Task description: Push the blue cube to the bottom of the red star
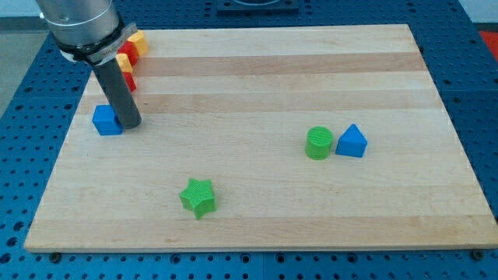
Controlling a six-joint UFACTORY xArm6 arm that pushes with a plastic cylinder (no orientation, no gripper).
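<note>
The blue cube (106, 120) sits near the board's left edge. My tip (129, 124) rests on the board right against the cube's right side. Red and yellow blocks lie above it near the top left corner, partly hidden behind my rod: a red piece (128, 81), a yellow piece (123, 61), another red piece (128, 50) and a yellow piece (138, 40). Which red piece is the star cannot be made out, since the rod covers much of them.
A green star (198, 196) lies at the lower middle. A green cylinder (318, 143) and a blue triangular block (352, 141) sit side by side at the right of centre. The wooden board (264, 78) lies on a blue perforated table.
</note>
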